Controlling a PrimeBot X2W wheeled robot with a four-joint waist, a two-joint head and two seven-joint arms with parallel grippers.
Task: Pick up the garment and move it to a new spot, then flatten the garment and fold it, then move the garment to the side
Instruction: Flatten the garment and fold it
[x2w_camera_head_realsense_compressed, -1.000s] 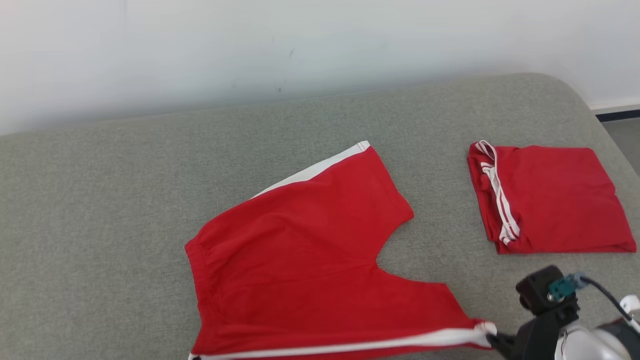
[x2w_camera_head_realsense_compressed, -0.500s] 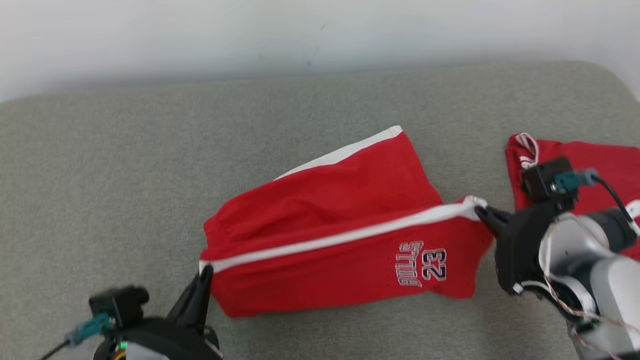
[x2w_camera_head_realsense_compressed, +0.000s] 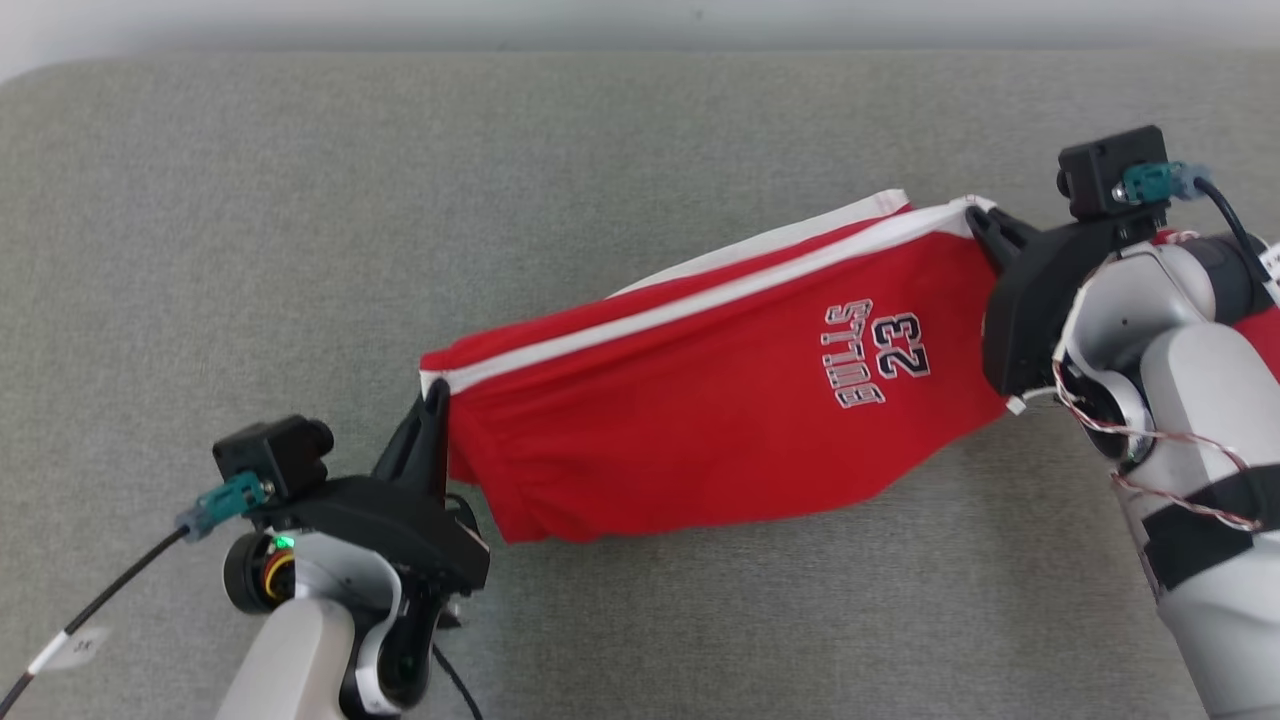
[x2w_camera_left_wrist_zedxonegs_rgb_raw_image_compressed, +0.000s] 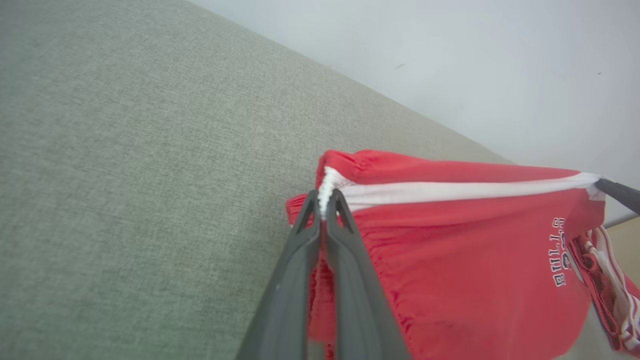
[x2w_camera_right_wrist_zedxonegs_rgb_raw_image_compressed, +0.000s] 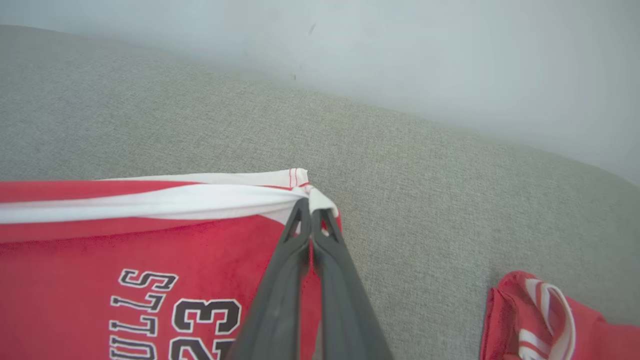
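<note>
We are holding the shorts (x2w_camera_head_realsense_compressed: 700, 400) stretched between our two grippers over the grey cushion (x2w_camera_head_realsense_compressed: 250, 200). The left gripper (x2w_camera_head_realsense_compressed: 432, 392) is clenching the waistband corner, and the right gripper (x2w_camera_head_realsense_compressed: 978, 218) is clenching the white-striped hem corner. The right wrist view is showing a folded red garment (x2w_camera_right_wrist_zedxonegs_rgb_raw_image_compressed: 542, 320) lying to the right of those jaws.

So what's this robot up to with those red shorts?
It is folding a pair of red fabric shorts with white side stripes on a grey cloth-covered surface. The left end effector is shut on the striped edge at the waistband end, and the right end effector is shut on the same edge at the leg hem, holding it stretched between them so the shorts hang doubled lengthwise. A second red garment, already folded, lies off to the robot's right.
</note>
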